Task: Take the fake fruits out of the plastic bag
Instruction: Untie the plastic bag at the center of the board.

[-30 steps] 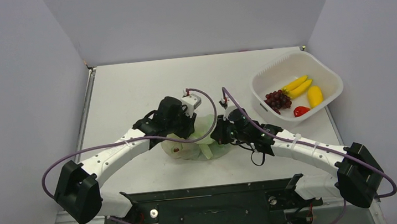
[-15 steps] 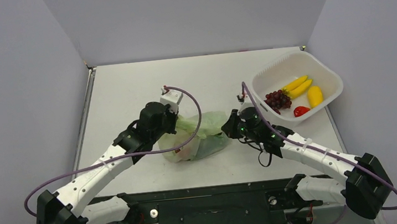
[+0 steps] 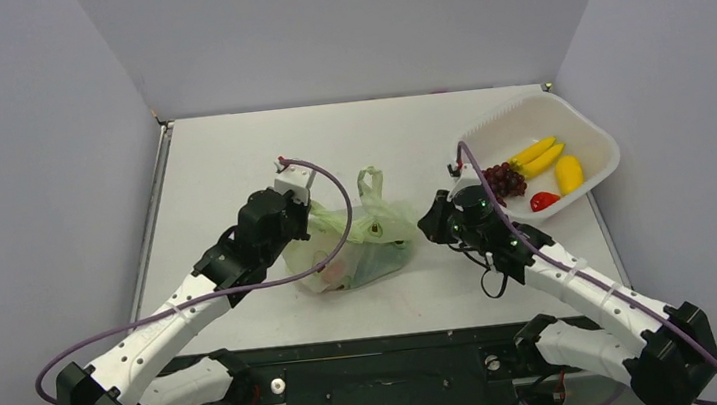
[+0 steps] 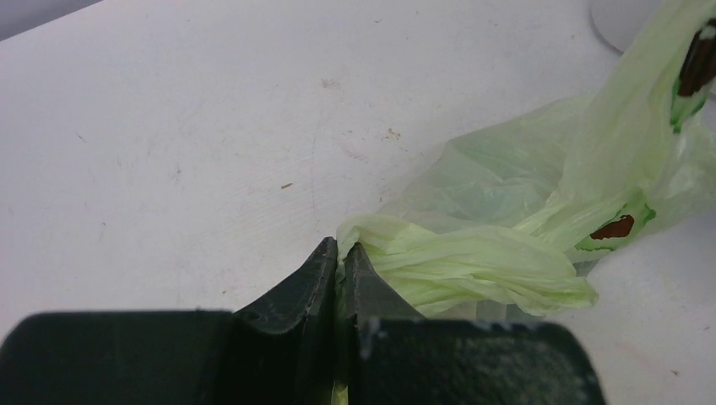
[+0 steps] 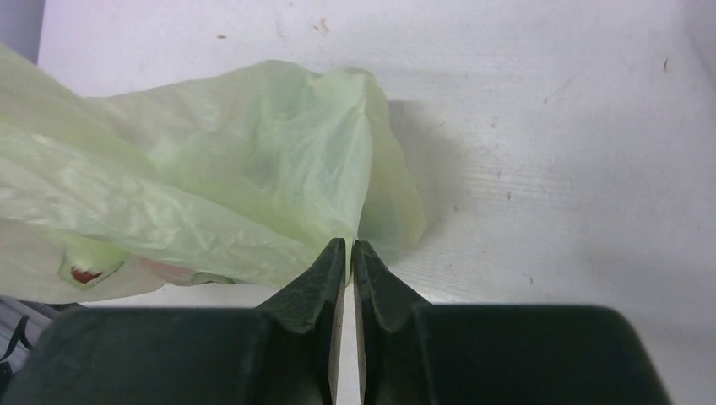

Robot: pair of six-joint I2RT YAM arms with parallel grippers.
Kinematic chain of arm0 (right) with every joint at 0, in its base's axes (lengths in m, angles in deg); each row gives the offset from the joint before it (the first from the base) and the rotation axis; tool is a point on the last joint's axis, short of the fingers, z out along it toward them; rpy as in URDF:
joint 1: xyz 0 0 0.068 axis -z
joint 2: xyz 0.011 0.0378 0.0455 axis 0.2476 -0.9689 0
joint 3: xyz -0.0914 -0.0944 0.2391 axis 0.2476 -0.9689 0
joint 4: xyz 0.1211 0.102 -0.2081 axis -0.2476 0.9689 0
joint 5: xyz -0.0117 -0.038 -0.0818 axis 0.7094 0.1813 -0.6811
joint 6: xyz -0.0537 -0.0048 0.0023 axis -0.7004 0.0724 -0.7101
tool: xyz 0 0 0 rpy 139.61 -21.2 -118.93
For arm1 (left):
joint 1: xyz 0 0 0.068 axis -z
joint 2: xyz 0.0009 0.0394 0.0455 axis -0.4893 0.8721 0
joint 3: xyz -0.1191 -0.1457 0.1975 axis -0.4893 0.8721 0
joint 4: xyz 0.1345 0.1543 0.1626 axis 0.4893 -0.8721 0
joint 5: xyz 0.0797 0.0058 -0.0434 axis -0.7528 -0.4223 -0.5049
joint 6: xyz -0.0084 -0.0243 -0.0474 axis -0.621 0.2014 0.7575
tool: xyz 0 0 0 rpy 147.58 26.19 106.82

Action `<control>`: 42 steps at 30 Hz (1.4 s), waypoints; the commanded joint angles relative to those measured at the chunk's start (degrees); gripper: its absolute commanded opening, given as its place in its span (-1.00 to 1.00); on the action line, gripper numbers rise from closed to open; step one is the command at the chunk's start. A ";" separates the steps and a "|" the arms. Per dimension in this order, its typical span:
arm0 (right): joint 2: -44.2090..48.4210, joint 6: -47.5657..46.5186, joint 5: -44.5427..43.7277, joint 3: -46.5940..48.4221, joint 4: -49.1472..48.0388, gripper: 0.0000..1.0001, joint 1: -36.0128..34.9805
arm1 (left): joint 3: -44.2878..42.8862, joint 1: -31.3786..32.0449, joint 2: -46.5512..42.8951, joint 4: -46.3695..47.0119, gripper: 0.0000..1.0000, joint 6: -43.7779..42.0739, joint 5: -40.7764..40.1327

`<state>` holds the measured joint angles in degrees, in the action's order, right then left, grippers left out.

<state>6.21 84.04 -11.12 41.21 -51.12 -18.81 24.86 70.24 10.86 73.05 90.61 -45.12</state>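
Plastic bag (image 3: 364,242) lies on tabletop (image 3: 229,156), left of white basket (image 3: 497,120), near but not touching.
Left pincer (image 4: 342,251) clamped on bunched film at bag's end farthest from basket.
Right pincer (image 5: 348,246) closed at bag's basket-side edge. Thin film is not nipped between tips.
Judgement: only left pincer holds bag, at one end, readying mouth for opening.
Fake fruits (image 3: 334,271) inside bag, dim reddish shapes through film, toward end away from basket.
Risk: thin film slips or tears.
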 commanded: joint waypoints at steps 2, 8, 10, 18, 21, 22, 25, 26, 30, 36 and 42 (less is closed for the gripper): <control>3.83 -8.50 -8.89 8.10 4.75 -0.55 -4.29 | -1.71 -0.40 0.35 1.77 -1.00 -0.68 1.68; 0.44 -14.23 -12.29 16.19 6.25 0.46 -9.89 | -1.70 -0.35 0.59 1.77 -1.00 -0.97 3.24; -1.74 -14.90 -14.21 19.49 6.49 0.62 -12.18 | -1.79 -0.37 0.69 1.72 -1.00 -1.02 3.62; -11.13 -14.69 -22.08 27.86 3.57 0.69 -19.19 | -1.82 -0.39 0.78 1.68 -1.00 -1.15 4.65; -15.71 -11.62 -28.84 29.33 4.50 0.69 -19.11 | -1.84 -0.31 0.73 1.62 -1.00 -1.16 5.96; -16.52 -11.29 -30.74 30.09 4.85 0.69 -19.08 | -1.80 -0.34 0.67 1.55 -1.00 -1.16 6.16; -19.54 -10.70 -31.95 31.11 5.14 0.42 -18.93 | -1.76 -0.32 0.66 1.43 -1.00 -1.36 6.64; -20.17 -10.57 -32.33 31.22 5.34 0.09 -18.78 | -1.79 -0.29 0.61 1.37 -1.00 -1.39 6.68; -16.62 -7.53 -34.22 26.94 4.45 -0.98 -16.99 | -2.10 -0.34 0.42 1.08 -1.00 -1.30 6.32; -1.57 -2.64 -32.42 6.57 -7.07 -1.00 -14.90 | -1.03 -1.02 -1.12 1.23 -1.00 -0.96 4.53; 1.90 -3.29 -27.58 2.68 -6.39 -1.00 -13.75 | -1.83 -1.12 0.35 0.05 -1.00 -2.83 11.81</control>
<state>6.71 80.31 -40.25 43.85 -54.27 -33.52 24.84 69.70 11.38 72.83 89.32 -37.84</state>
